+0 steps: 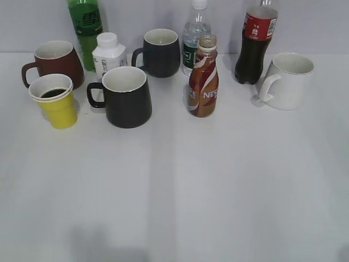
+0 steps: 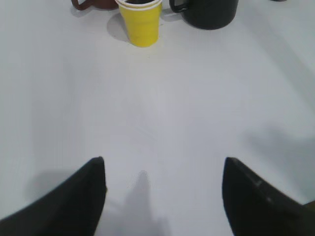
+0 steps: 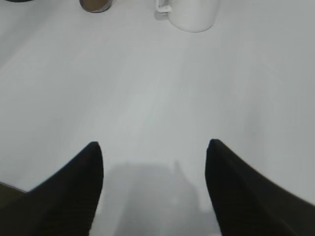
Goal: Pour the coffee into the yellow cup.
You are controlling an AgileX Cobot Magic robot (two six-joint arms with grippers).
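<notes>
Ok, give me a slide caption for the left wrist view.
Left gripper, jaws open, hangs over bare white table; yellow cup stands ahead beside a dark mug.

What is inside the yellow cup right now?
The yellow cup holds a dark liquid, visible against its white inner wall in the exterior view. How deep it goes cannot be seen; the cup's wall hides that.

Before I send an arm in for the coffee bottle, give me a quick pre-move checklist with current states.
1. Coffee bottle upright, standing free: ok.
2. Bottle cap off: ok.
3. Yellow cup upright: ok, but dark liquid already sits inside.
4. Left gripper open and empty: ok.
5. Right gripper open and empty: ok.
6. Clearance around the cup: not ok, the brown-red mug stands close behind it and the black mug close beside it.
</notes>
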